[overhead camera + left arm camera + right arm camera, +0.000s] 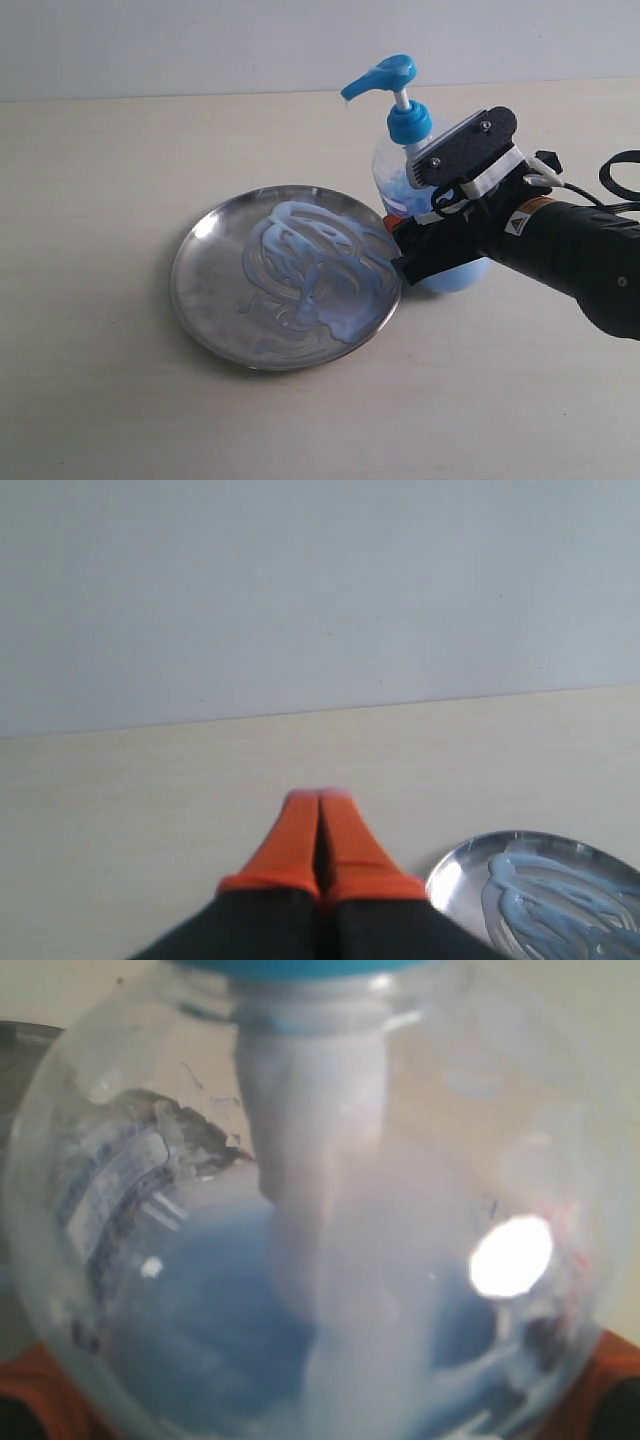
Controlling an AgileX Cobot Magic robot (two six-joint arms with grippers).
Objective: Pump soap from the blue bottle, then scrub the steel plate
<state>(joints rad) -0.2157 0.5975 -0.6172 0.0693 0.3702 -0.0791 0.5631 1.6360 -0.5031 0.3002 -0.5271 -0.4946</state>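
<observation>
The steel plate lies on the pale table, its middle smeared with swirls of pale blue soap. Just behind its right rim stands the blue bottle, tilted to the left, its bright blue pump head pointing left over the plate. My right gripper reaches in from the right and is shut on the bottle's body. In the right wrist view the bottle fills the frame, with an orange fingertip at either lower corner. My left gripper is shut and empty, hovering left of the plate.
The black right arm with its cable crosses the table's right side. A pale wall rises behind the table's far edge. Bare tabletop surrounds the plate on the left and front.
</observation>
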